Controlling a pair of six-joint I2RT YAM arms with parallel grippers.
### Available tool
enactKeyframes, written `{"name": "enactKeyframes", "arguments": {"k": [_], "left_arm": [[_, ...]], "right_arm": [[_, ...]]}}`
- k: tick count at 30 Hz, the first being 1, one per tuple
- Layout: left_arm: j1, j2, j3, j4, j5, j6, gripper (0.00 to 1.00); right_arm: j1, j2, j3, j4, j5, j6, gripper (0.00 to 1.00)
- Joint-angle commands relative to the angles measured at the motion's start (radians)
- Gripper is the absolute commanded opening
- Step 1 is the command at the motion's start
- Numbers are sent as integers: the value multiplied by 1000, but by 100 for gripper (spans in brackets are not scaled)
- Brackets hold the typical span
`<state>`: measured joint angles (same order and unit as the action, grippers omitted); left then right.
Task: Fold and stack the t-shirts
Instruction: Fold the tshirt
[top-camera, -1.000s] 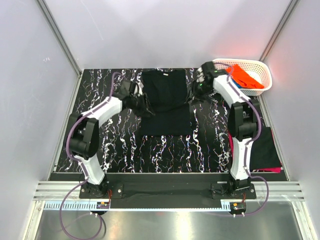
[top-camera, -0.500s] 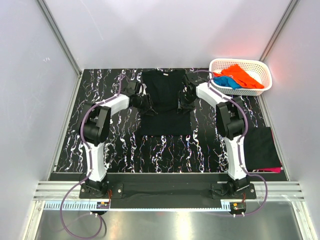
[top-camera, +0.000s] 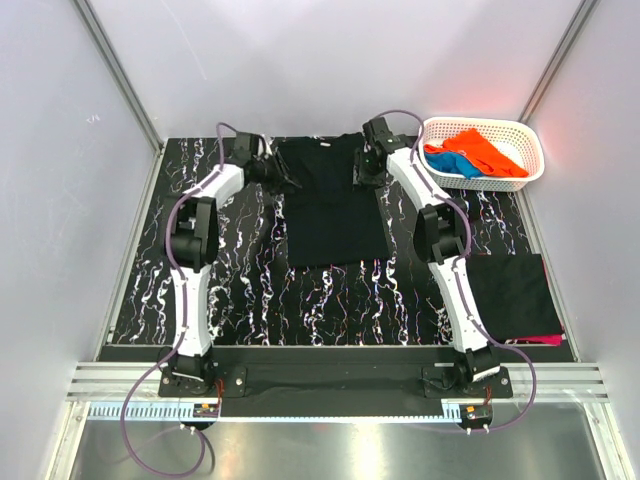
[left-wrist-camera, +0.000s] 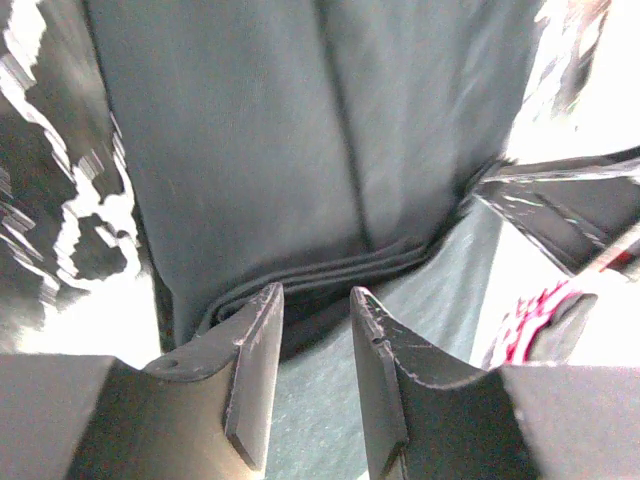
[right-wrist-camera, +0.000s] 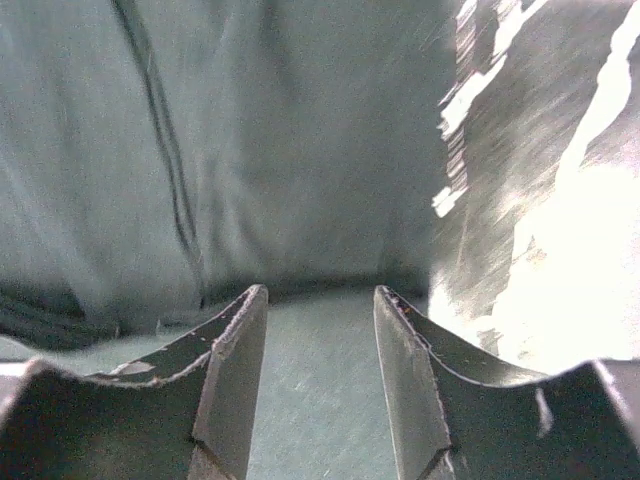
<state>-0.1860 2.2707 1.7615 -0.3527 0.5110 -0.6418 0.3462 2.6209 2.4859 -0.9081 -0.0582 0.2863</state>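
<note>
A large black t-shirt (top-camera: 333, 205) lies flat at the middle, reaching toward twelve o'clock, its sleeves folded in so it forms a long rectangle, collar at the far end. At two o'clock a crumpled orange t-shirt (top-camera: 487, 152) touches a bunched blue t-shirt (top-camera: 452, 164). At four o'clock a folded black t-shirt (top-camera: 515, 293) rests on a magenta t-shirt (top-camera: 545, 340), of which only an edge shows.

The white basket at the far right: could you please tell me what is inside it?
An orange t-shirt and a blue one lie crumpled inside the basket; anything beneath them is covered.

Matt cloth t-shirt (top-camera: 333, 205) on a glossy marbled table (top-camera: 240, 290).
</note>
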Motion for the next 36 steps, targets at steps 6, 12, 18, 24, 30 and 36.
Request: {"name": "enactKeyframes", "arguments": {"k": [6,12,18,24,30,36], "left_arm": [[40,-147,107,-14,34,5,39],[14,-302,-186,26,86,11,38],[-82,-438,-491,150,146,-18,34],[-104,-476,-684,231,135,-53,30],[-104,-459,-741,222,139,-25,28],[-105,-470,-833,218,98,-2,27]], "right_arm": [[-49,-31,197,-98,21,-15,56],[-47,-234,-42,-103,-135,16,56],[-49,-468,-427,-2,-414,60,47],[-49,-571,-798,233,-704,117,18],[-49,-527,-935,296,-732,126,8],[-56,-496,-1036,313,-661,102,7]]}}
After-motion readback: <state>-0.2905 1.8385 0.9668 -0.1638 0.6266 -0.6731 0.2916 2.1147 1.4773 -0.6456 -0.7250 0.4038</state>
